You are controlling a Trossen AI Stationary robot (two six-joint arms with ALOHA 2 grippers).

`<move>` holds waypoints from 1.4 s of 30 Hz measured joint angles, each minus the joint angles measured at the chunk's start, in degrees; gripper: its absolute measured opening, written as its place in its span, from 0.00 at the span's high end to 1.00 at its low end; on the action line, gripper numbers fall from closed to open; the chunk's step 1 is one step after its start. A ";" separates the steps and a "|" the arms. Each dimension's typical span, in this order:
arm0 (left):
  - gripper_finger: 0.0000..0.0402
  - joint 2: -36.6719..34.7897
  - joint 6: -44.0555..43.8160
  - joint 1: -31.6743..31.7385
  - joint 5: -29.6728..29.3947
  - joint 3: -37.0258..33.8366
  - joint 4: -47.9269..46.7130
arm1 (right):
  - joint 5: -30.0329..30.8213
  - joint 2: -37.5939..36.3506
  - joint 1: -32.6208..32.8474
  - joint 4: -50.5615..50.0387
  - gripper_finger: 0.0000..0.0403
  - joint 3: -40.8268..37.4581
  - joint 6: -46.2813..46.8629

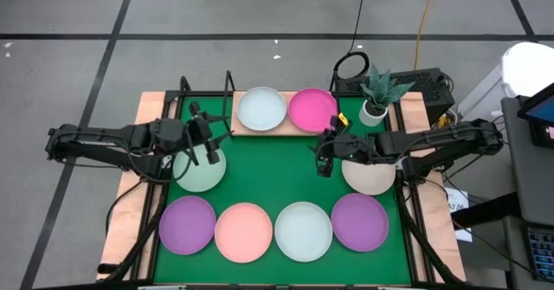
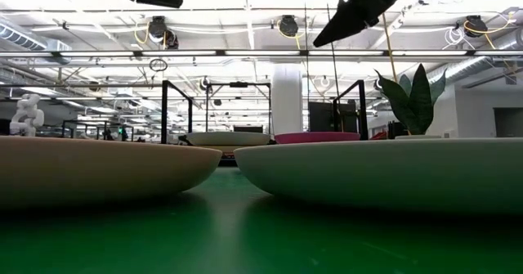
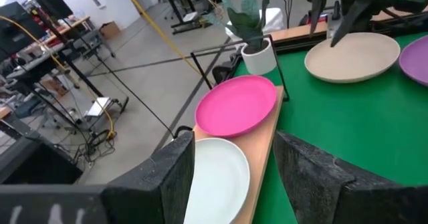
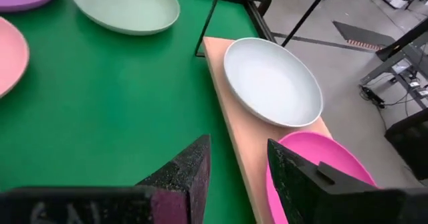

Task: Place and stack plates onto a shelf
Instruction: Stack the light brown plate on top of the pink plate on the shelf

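A pale plate (image 1: 261,108) and a magenta plate (image 1: 312,110) lie side by side on the wooden shelf (image 1: 286,127) at the table's far edge. A mint plate (image 1: 197,173) and a beige plate (image 1: 370,177) lie on the green mat. Two purple plates (image 1: 187,224) (image 1: 359,221), a salmon plate (image 1: 244,231) and a pale plate (image 1: 303,230) form the near row. My left gripper (image 1: 216,143) is open and empty above the mint plate's far rim. My right gripper (image 1: 322,158) is open and empty beside the beige plate, near the shelf's magenta plate (image 4: 321,164).
A potted plant (image 1: 377,95) stands at the far right, beside the shelf. Black frame posts (image 1: 183,87) rise at the far left. Wooden strips border the green mat (image 1: 268,169), which shows bare between the two grippers.
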 joint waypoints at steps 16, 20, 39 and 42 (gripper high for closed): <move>0.48 0.02 -3.14 -0.02 3.35 0.00 -6.58 | -1.87 0.24 7.02 -31.43 0.68 6.86 35.39; 0.48 0.02 -5.48 -0.02 4.97 0.00 -8.24 | -4.56 1.40 8.01 -37.74 0.68 6.71 44.58; 0.48 0.04 -4.34 0.02 8.78 -0.02 -6.15 | -17.71 8.37 3.31 -35.27 0.68 -4.53 66.00; 0.48 0.04 -3.06 0.02 8.75 -0.02 -4.10 | -19.13 8.44 3.01 -35.26 0.68 -6.29 67.86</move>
